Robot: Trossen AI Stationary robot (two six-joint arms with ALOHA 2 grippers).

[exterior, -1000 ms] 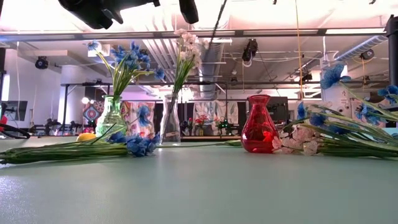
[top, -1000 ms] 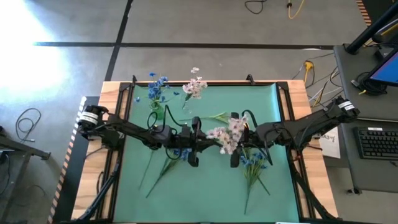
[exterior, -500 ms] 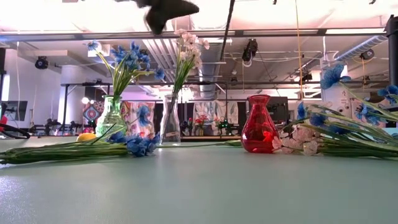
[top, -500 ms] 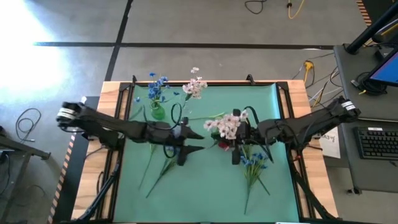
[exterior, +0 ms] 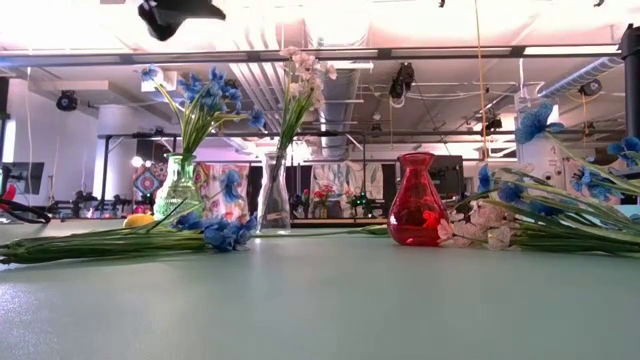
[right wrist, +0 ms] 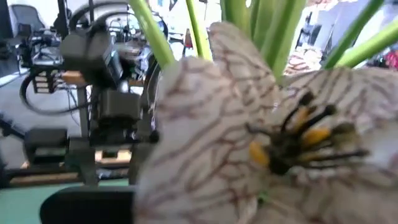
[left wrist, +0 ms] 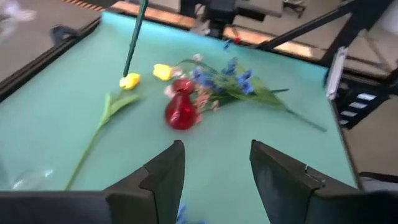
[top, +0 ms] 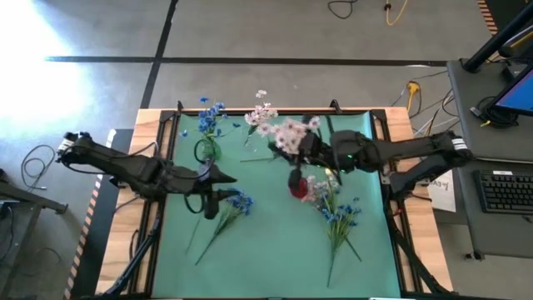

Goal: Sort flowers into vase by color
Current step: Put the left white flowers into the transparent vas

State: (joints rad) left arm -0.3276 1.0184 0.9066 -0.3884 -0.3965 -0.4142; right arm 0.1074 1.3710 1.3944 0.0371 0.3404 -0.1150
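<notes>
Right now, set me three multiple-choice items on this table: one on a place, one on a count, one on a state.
1. The red vase stands:
A. on the mat, beside the loose flowers
B. on the floor
C. on a shelf

2. Vases on the table:
A. two
B. three
C. four

3. The right claw is:
A. open and empty
B. shut on the pink-white spray
C. shut on a yellow bud

Answers:
1. A, the low view shows it next to the lying stems.
2. B, the green vase, the clear vase and the red one.
3. B, the spray rides at the claw above the mat.
</notes>
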